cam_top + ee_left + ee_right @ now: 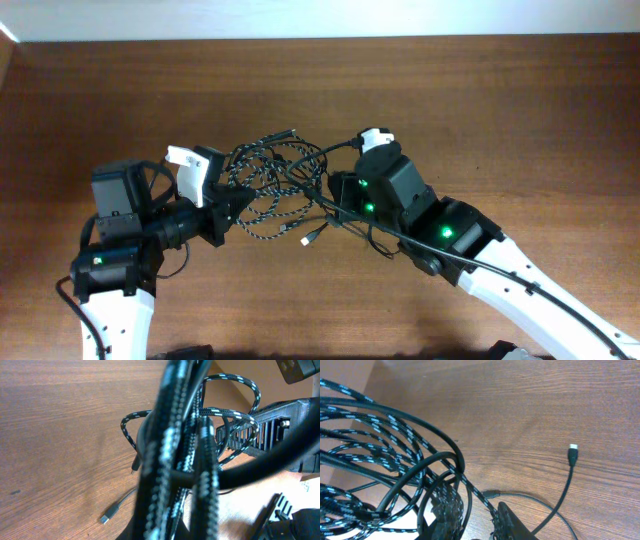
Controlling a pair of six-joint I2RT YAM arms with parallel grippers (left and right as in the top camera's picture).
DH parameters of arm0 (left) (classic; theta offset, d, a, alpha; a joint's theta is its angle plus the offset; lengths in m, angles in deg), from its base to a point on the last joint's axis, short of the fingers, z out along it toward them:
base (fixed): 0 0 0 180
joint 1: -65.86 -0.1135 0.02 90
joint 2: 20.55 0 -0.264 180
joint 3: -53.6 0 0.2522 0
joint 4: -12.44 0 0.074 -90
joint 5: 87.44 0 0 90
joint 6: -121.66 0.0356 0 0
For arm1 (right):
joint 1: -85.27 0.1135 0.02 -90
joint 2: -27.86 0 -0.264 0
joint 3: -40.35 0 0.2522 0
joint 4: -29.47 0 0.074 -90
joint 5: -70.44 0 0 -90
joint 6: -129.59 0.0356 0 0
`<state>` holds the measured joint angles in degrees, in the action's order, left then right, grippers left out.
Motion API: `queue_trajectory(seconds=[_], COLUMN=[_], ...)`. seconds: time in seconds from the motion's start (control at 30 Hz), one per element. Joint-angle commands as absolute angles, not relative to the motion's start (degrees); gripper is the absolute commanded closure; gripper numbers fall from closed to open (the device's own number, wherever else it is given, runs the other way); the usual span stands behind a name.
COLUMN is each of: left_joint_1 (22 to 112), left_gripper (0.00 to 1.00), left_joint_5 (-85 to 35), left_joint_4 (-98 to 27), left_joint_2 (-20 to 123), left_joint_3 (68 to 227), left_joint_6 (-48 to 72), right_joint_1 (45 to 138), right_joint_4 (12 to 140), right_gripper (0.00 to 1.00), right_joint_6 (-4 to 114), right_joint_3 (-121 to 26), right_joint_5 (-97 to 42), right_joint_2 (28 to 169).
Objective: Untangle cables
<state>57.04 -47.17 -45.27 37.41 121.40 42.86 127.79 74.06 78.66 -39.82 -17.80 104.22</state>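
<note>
The cables [268,185] hang in one knot of loops above the table between my two grippers. The braided black-and-white cable [262,228] makes most of the loops, and its strands [175,460] fill the left wrist view, close and blurred. My left gripper [238,202] is buried in the knot's left side, shut on braided strands, its fingers hidden. My right gripper [474,493] [335,192] is at the knot's right side, open, with a braided strand [480,495] running between its fingers against the right one. The plain black cable [555,510] curves away to a small plug [573,450].
A loose plug [308,240] [105,519] hangs above the wood in front of the knot. Another cable end [291,132] points toward the back. The brown table [480,100] meets a pale wall [300,15] at the rear. The right arm's black body [280,425] is close to the right of the loops.
</note>
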Motion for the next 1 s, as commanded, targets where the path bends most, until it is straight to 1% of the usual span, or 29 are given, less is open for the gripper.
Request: queue_trajectory(seconds=[0.0, 0.07, 0.17, 0.33, 0.4, 0.5, 0.53, 0.57, 0.6, 0.63, 0.67, 0.7, 0.73, 0.8, 0.87, 0.93, 0.97], left_joint_1=[57.08, 57.08, 57.08, 57.1, 58.04, 59.86, 59.86, 59.86, 59.86, 59.86, 59.86, 59.86, 59.86, 59.86, 59.86, 59.86, 59.86], left_gripper=[1.0, 1.0, 1.0, 1.0, 1.0, 1.0, 1.0, 1.0, 1.0, 1.0, 1.0, 1.0, 1.0, 1.0, 1.0, 1.0, 1.0], left_joint_5=[-50.23, -50.21, -50.23, -50.26, -50.26, -51.74, -53.49, -54.74, -54.69, -53.29, -49.97, -44.95, -38.13, -30.61, -29.01, -29.1, -29.12], left_joint_4=[-45.14, -45.47, -45.55, -46.01, -46.14, -45.88, -45.44, -44.98, -44.94, -45.05, -45.29, -46.41, -48.18, -50.3, -50.49, -50.49, -50.49], left_joint_2=[36.42, 36.42, 36.42, 36.42, 36.42, 36.42, 36.42, 36.42, 36.42, 36.42, 36.42, 36.42, 36.42, 36.45, 36.45, 36.49, 36.49], left_joint_3=[121.62, 121.62, 121.62, 121.62, 121.62, 121.62, 121.62, 121.62, 121.62, 121.62, 121.62, 121.62, 121.62, 121.62, 121.62, 121.62, 121.62], left_joint_6=[44.02, 44.26, 44.26, 44.24, 44.24, 44.24, 44.24, 44.24, 44.24, 44.24, 44.22, 44.19, 44.17, 44.15, 44.17, 44.15, 43.6], right_joint_1=[127.95, 127.95, 127.95, 127.99, 127.99, 127.99, 127.99, 127.99, 127.97, 127.92, 127.86, 126.98, 123.97, 117.98, 111.6, 108.38, 108.45], right_joint_4=[73.1, 71.48, 71.27, 67.86, 67.57, 67.38, 67.4, 67.38, 67.4, 67.57, 67.9, 68.1, 71.07, 75.11, 77.65, 78.48, 78.46], right_gripper=[0.74, 0.75, 0.75, 0.76, 0.79, 0.81, 0.84, 0.96, 0.96, 0.96, 0.96, 0.96, 0.96, 0.96, 0.96, 0.96, 0.96], right_joint_6=[82.13, 82.18, 85.56, 85.56, 86.83, 87.09, 87.07, 87.07, 87.01, 86.35, 86.24, 83.25, 82.88, 82.85, 82.7, 82.42, 82.37], right_joint_3=[-39.84, -39.84, -39.84, -39.84, -39.84, -39.84, -39.84, -39.84, -39.84, -39.84, -39.84, -39.86, -39.86, -39.86, -39.86, -39.86, -39.86], right_joint_5=[-16.97, -21.28, -21.54, -27.16, -27.79, -28.01, -27.99, -27.99, -27.94, -26.9, -25.78, -25.52, -22.55, -19.7, -19.73, -20.73, -21.8], right_joint_2=[104.22, 104.22, 104.26, 107.02, 108.94, 109.66, 109.66, 109.66, 109.66, 109.64, 109.47, 108.48, 105.53, 100.33, 95.11, 91.83, 91.19])
